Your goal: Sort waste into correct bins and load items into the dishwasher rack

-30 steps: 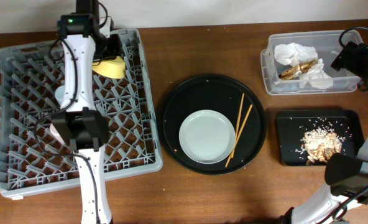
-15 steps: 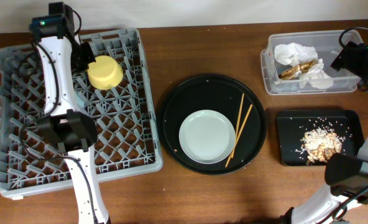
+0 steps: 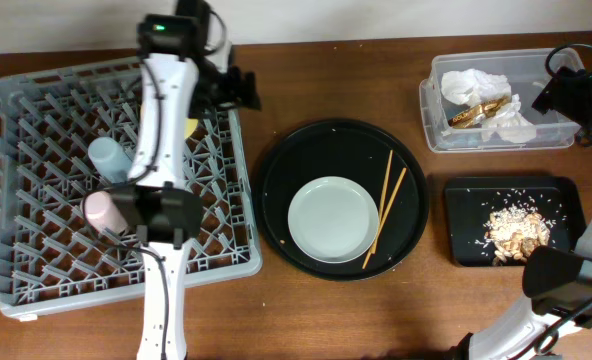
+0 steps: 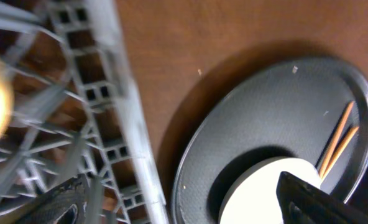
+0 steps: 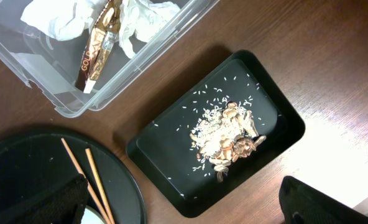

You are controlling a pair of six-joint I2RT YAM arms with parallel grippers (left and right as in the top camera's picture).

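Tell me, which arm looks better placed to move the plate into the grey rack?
Left. Its open claw hangs at the edge of the dishwasher rack, near the pale plate; the right arm sits off by the clear tub.

the rack point(image 3: 36, 150) lies left of the round tray point(image 3: 306, 150); the plate point(image 3: 333, 219) and chopsticks point(image 3: 384, 208) lie on it; the tub point(image 3: 436, 135) sits behind-right of it, and the flat tray point(image 3: 466, 200) right.
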